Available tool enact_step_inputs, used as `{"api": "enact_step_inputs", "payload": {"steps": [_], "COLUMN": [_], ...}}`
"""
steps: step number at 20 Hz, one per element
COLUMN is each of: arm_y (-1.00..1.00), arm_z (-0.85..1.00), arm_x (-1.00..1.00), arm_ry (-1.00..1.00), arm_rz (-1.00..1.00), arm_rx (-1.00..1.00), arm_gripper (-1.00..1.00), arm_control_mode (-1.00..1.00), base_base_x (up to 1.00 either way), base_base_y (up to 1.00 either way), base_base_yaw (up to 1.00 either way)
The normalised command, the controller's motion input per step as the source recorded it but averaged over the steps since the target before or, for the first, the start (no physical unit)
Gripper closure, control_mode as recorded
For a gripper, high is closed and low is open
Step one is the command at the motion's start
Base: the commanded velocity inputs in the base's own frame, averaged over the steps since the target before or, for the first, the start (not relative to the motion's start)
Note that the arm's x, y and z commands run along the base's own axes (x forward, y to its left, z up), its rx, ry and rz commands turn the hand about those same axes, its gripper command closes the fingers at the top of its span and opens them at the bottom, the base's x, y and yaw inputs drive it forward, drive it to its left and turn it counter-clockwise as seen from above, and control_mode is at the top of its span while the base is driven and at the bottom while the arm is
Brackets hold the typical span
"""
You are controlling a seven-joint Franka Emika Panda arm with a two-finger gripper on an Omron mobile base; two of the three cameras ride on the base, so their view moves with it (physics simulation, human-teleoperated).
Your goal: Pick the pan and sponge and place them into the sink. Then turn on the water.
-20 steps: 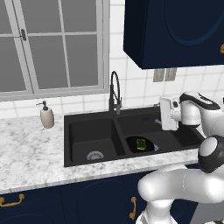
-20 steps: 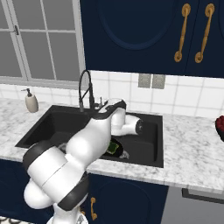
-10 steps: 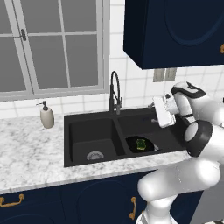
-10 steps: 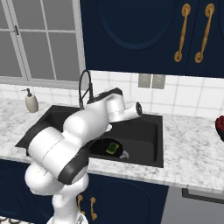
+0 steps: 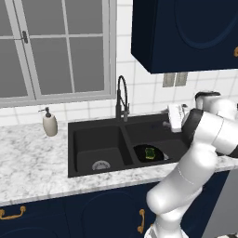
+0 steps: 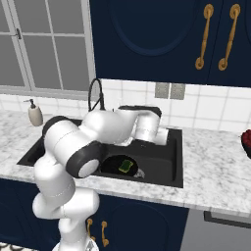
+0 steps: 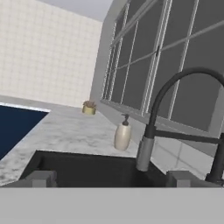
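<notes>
Two basins make up your black sink, sunk into the marbled surface, and the task's things already lie in the right-hand one. The pan sits flat on that basin's floor, and the sponge rests inside it, yellow-green against the black. From the right base view you see the same pair, sponge in pan, partly behind the robot's elbow.

Your gripper hangs above the back right part of the sink, level with the faucet and just to its right, apart from it. The jaws look spread and hold nothing: in the hand view the two fingertips stand far apart at the bottom, though that view is too cropped for you to be certain. Between them you look over the left basin toward the soap dispenser, with the faucet's neck off to the right.

No stream shows under the spout. A cream soap dispenser stands on the surface left of the sink, below the window.
</notes>
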Motion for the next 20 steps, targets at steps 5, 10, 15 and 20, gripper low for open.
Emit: {"api": "enact_step_inputs", "payload": {"steps": [5, 10, 15, 20], "arm_y": [0.2, 0.65, 0.44, 0.02], "arm_z": [-0.04, -0.01, -0.02, -0.02], "arm_x": [0.01, 0.15, 0.19, 0.28], "arm_ry": [-0.13, -0.05, 0.0, 0.01], "arm_rz": [-0.32, -0.29, -0.27, -0.15], "arm_rx": [0.14, 0.0, 0.02, 0.07], "arm_gripper": [-1.0, -1.0, -1.0, -1.0], "arm_control_mode": [-1.0, -1.0, -1.0, -1.0], "base_base_x": [0.0, 0.0, 0.0, 0.0], "base_base_y": [0.0, 0.0, 0.0, 0.0], "base_base_yaw": [0.0, 0.0, 0.0, 0.0]}}
